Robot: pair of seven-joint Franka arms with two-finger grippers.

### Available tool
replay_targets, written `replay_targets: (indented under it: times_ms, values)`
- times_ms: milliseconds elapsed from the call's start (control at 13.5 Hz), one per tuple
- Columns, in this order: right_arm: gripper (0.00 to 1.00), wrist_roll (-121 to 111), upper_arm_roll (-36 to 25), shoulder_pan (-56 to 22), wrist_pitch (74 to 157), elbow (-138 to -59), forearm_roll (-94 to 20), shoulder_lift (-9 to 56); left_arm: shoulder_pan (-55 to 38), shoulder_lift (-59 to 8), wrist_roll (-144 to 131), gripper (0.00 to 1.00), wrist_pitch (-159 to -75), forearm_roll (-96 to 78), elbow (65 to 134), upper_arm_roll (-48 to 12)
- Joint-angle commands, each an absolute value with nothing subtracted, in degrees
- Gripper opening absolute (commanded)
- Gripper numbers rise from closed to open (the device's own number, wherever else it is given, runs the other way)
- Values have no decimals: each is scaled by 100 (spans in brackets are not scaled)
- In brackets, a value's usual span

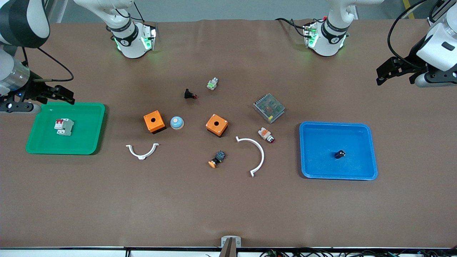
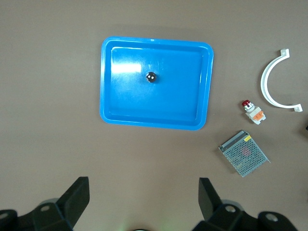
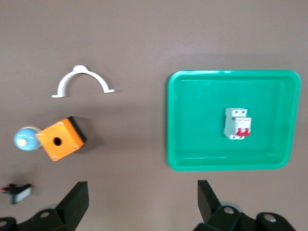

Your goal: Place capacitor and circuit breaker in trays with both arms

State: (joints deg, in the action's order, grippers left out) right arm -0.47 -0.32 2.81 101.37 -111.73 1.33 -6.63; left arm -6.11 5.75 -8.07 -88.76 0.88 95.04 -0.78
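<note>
Both tools are spread wide and hold nothing: left tool, right tool; tiny capacitor looks light and rolly; pinch its sides.

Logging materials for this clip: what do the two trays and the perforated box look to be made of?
The green tray and blue tray look like moulded plastic, glossy: uniform colour, rounded rims, and a glare patch on the blue one. The perforated box appears to be bare sheet metal, grey with a punched grille.
</note>
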Motion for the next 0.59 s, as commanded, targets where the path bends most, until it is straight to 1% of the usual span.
replay_targets:
  times_ms: [0,295,443,517]
  values:
    - [100,106,-88,220,10029,-11032,26,-782,-589,598,-826,100,-8974,35,9571,-175]
    - [100,79,-123,246,9240,-9627,35,-352,-580,615,-826,100,-8956,35,9554,-228]
    - [100,53,-123,299,9053,-9239,27,-159,-580,606,-826,100,-8956,26,9562,-246]
    - [100,79,-123,290,9061,-9194,35,-158,-580,615,-826,100,-8947,35,9562,-246]
